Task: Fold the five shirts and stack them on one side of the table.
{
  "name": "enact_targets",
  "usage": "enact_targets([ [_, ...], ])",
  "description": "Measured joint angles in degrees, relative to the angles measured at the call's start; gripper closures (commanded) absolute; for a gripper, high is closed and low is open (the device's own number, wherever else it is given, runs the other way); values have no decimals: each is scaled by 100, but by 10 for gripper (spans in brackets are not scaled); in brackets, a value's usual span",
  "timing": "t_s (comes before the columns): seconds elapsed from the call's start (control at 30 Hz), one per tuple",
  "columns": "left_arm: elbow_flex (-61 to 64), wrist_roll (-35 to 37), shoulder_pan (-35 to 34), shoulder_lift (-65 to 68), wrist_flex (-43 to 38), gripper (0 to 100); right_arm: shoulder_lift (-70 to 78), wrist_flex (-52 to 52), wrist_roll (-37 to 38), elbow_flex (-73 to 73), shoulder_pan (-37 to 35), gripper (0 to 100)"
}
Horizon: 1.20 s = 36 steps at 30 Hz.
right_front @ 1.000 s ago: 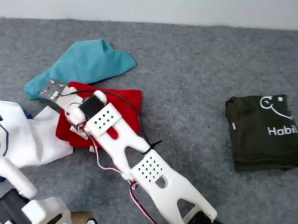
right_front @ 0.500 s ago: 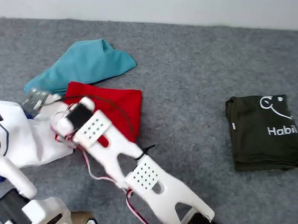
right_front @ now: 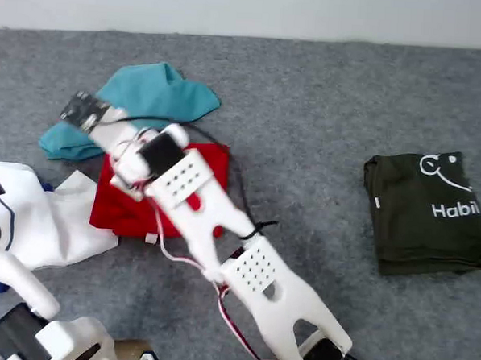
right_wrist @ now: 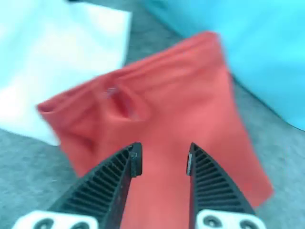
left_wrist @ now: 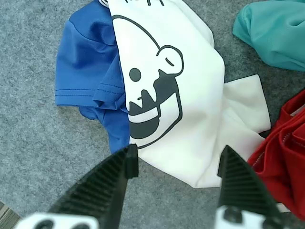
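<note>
the right end effector (right_wrist: 162, 155) hangs with its jaws a little apart and nothing between them, just above the red shirt (right_wrist: 157, 105), which lies in a rough square on the grey worktop (right_front: 309, 103). over the last second it swung from the red shirt's edge out toward the white shirt (right_front: 45, 218) and then came back up, so in the high view it now shows over the teal shirt (right_front: 156, 95). the red shirt looks unchanged throughout, so i judge the arm is repositioning for a fold or a lift, not finishing one. the left end effector (left_wrist: 178, 157) is spread wide and empty above the white shirt, which overlaps the blue shirt (left_wrist: 81, 71). the dark green shirt (right_front: 428, 210) sits folded, well apart on the opposite side; the other four have yet to join it.
</note>
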Motion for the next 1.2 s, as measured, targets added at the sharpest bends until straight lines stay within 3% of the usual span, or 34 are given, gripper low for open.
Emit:
enact_targets([
  [0.27,0,0,0,0,0,728,378,9,0,-26,0,840],
  [0.57,0,0,0,0,0,728,580,-18,0,-26,-791,840],
  [0.73,0,0,0,0,0,728,589,-18,0,-26,-791,840],
  [1.03,0,0,18,0,0,728,123,88,0,-26,738,840],
  [1.2,167,0,422,0,0,728,299,105,0,-35,1477,840],
])
